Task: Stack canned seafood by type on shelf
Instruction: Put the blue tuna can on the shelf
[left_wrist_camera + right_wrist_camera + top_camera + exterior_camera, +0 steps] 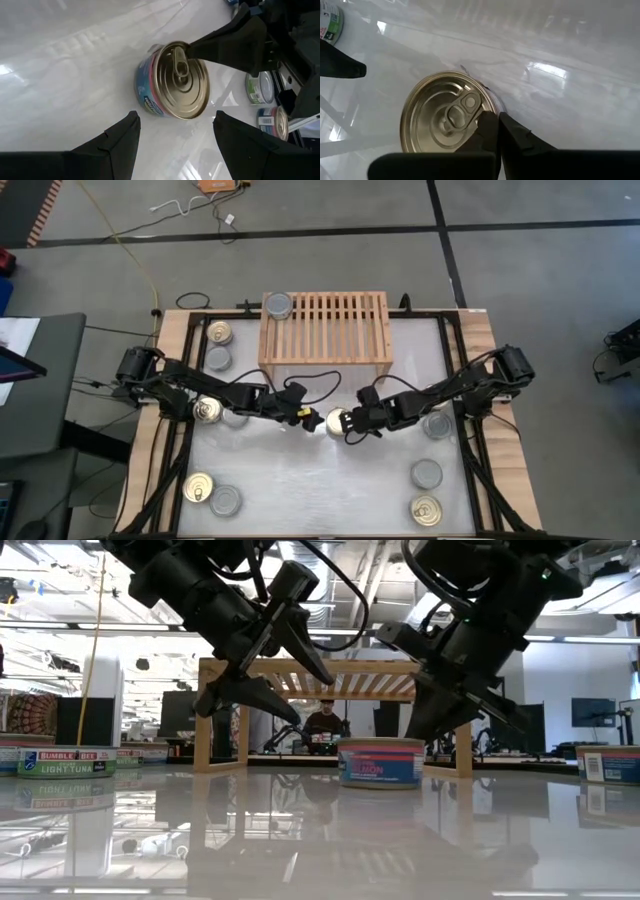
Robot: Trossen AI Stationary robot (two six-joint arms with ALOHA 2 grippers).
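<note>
A seafood can with a gold pull-tab lid (335, 421) stands upright on the white table, in front of the shelf (325, 330). My right gripper (496, 120) is shut, and its fingertips reach the can's lid from the table's right. My left gripper (175, 120) hangs open just left of the can, with the fingers clear of it. In the low view the can (380, 762) stands on its base between my left gripper (315, 702) and my right gripper (412, 735). One silver-topped can (278, 305) sits on the shelf's far left corner. My right gripper meets the can with its shut fingertips (487, 122) at the lid's rim (492, 106), beside the pull tab. The fingers slant down from the table's right. The can stands on the table. I cannot tell whether anything is pinched between the fingers.
More cans lie about the table: two at the far left (219, 345), two under my left arm (208, 409), two at the near left (210, 493), two under my right arm (437, 424), and two at the near right (427, 490). Wooden rails (500, 430) edge the table.
</note>
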